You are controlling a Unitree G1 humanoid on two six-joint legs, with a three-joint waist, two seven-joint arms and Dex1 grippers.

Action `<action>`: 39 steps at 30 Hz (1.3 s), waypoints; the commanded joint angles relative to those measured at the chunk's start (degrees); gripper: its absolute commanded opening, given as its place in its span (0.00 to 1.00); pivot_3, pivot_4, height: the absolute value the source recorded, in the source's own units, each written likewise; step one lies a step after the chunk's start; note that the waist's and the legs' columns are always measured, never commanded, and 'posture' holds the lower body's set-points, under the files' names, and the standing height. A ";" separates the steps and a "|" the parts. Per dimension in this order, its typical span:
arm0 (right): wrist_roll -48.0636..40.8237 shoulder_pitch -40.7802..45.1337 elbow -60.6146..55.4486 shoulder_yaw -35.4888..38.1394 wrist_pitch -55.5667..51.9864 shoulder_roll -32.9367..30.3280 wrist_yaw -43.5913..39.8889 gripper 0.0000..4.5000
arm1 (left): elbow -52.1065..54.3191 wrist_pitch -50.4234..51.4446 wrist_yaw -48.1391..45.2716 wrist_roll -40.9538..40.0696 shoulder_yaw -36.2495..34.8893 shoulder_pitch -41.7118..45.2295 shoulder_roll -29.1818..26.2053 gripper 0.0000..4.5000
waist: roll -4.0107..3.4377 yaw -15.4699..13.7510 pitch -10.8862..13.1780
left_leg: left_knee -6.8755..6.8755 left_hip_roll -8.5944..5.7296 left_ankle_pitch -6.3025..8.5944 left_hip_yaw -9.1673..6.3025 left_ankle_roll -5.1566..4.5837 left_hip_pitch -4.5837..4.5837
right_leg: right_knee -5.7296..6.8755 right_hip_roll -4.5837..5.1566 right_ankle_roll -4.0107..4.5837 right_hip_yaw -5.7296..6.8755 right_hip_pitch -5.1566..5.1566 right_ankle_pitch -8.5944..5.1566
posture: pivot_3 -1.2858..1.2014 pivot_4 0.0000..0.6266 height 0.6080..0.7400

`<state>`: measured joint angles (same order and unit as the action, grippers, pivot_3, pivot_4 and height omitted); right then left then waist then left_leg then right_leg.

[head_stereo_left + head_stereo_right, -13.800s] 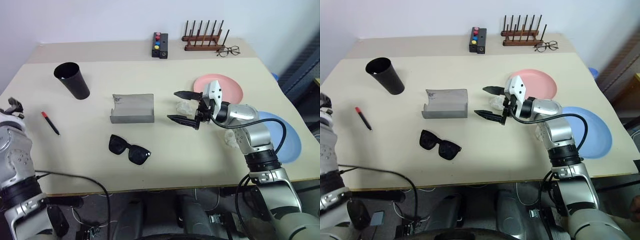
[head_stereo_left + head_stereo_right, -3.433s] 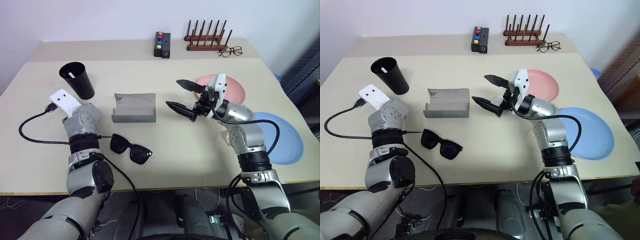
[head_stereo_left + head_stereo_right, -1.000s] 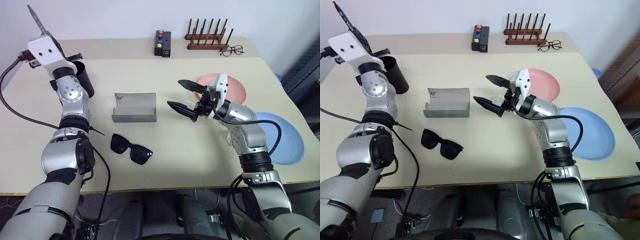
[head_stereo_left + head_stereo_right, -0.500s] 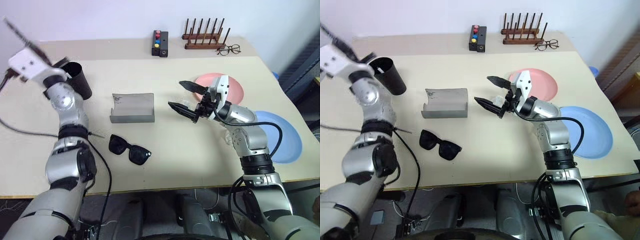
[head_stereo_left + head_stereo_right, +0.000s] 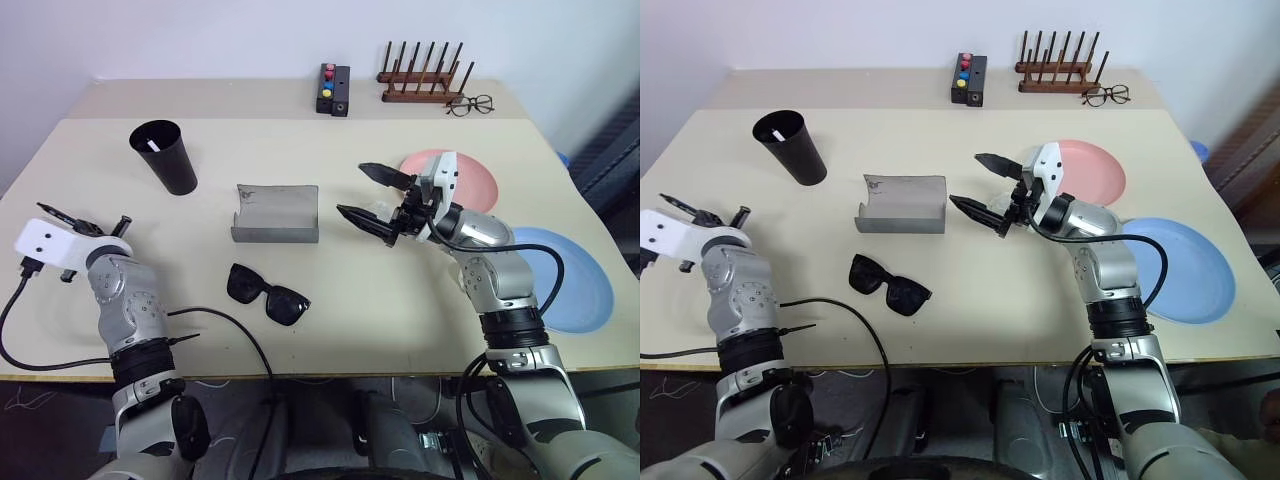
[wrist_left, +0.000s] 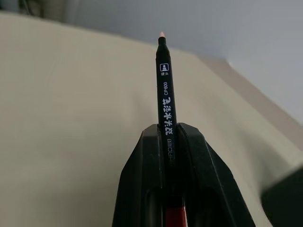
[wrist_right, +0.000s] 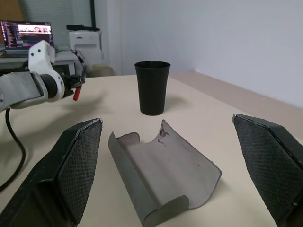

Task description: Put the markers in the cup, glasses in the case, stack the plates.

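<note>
Worktop [image 5: 400,330] carries the cup [image 5: 165,157] at its far left, upright with a white marker [image 5: 151,146] inside, and the left arm is the nearer to it. Left end effector [image 6: 168,142] is clenched on the dark marker [image 6: 165,90], whose long axis runs along the fingers. Right end effector [image 5: 365,200] hangs released beside the open case [image 5: 276,213].

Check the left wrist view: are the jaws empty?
No, the left gripper has its jaws clamped around a dark marker that points out past them.
</note>
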<state>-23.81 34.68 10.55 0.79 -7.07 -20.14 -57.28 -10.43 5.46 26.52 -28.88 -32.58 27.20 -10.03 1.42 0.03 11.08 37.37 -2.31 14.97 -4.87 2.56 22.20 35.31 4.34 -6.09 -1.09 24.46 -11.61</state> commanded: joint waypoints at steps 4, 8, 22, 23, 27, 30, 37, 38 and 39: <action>-0.72 0.78 -1.42 0.95 0.92 -0.24 -0.04 1.00 | 4.88 5.55 1.17 -0.60 0.30 -0.95 0.88 0.87 | 0.00 0.66 0.00 | -0.02 0.00 0.00 0.00 0.00 0.00 | -0.02 0.00 0.00 -0.01 0.00 0.00 | 0.52 0.24 1.00; -0.69 0.23 -1.81 1.06 0.95 -0.37 0.15 1.00 | 12.33 16.62 2.38 2.24 3.48 -2.96 -2.79 0.99 | 0.00 0.91 0.00 | -0.08 0.01 0.00 0.01 0.00 -0.02 | -0.02 0.00 0.00 -0.02 0.01 0.00 | 0.52 0.24 1.00; -0.12 1.41 1.35 0.33 3.32 1.81 0.15 1.00 | 3.41 39.43 -35.42 3.51 21.24 22.93 -41.02 0.99 | -0.08 0.95 0.03 | -0.14 0.08 -0.01 0.05 0.03 -0.10 | -0.08 -0.23 0.04 -0.14 -0.04 -0.02 | 0.52 0.24 1.00; -0.08 1.57 1.62 0.29 3.57 1.98 0.12 1.00 | 0.39 39.80 -37.54 5.26 23.95 25.90 -41.89 0.99 | -0.08 1.00 0.04 | -0.17 0.08 -0.01 0.07 0.03 -0.11 | -0.10 -0.23 0.04 -0.15 -0.04 -0.02 | 0.52 0.24 1.00; 0.09 2.19 2.70 0.24 4.31 2.39 0.08 1.00 | -10.55 37.12 -53.13 16.98 40.81 36.11 -45.45 0.99 | -0.14 1.46 0.08 | -0.33 0.12 -0.02 0.06 0.03 -0.13 | -0.07 -0.27 0.04 -0.17 0.04 -0.02 | 0.52 0.24 1.00; 0.31 2.46 3.25 0.15 4.74 2.59 0.03 1.00 | -20.08 29.50 -65.33 24.46 49.21 42.81 -45.09 0.99 | -0.15 1.94 0.09 | -0.35 0.15 -0.02 0.08 0.03 -0.02 | -0.07 -0.31 0.04 -0.18 0.15 -0.02 | 0.52 0.24 1.00; 0.35 2.21 3.07 0.62 5.10 2.01 0.26 1.00 | -43.37 16.96 -77.40 37.61 57.78 55.41 -38.30 0.99 | -0.16 2.52 0.12 | -0.30 0.15 0.00 0.10 0.01 0.16 | -0.08 -0.30 0.01 -0.18 0.29 -0.04 | 0.52 0.24 1.00; 0.36 2.00 2.84 0.67 5.06 1.86 0.32 1.00 | -45.34 15.91 -78.17 39.05 58.14 56.27 -37.84 0.99 | -0.17 2.60 0.13 | -0.30 0.15 0.00 0.10 0.00 0.17 | -0.07 -0.30 0.01 -0.18 0.31 -0.04 | 0.52 0.24 1.00; 0.31 1.67 2.43 0.77 4.93 1.64 0.41 1.00 | -46.86 15.02 -79.48 40.23 58.40 57.05 -37.80 0.99 | -0.17 2.67 0.13 | -0.30 0.15 0.00 0.11 0.00 0.18 | -0.06 -0.30 0.00 -0.20 0.34 -0.04 | 0.52 0.24 1.00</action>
<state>-23.20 36.12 14.95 0.55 -2.95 -17.96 -57.03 -55.27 22.43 -51.32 8.60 25.91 81.53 -46.67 1.25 2.70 11.22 37.06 -2.15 14.97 -4.76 2.55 22.40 35.27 4.04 -6.09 -1.29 24.84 -11.65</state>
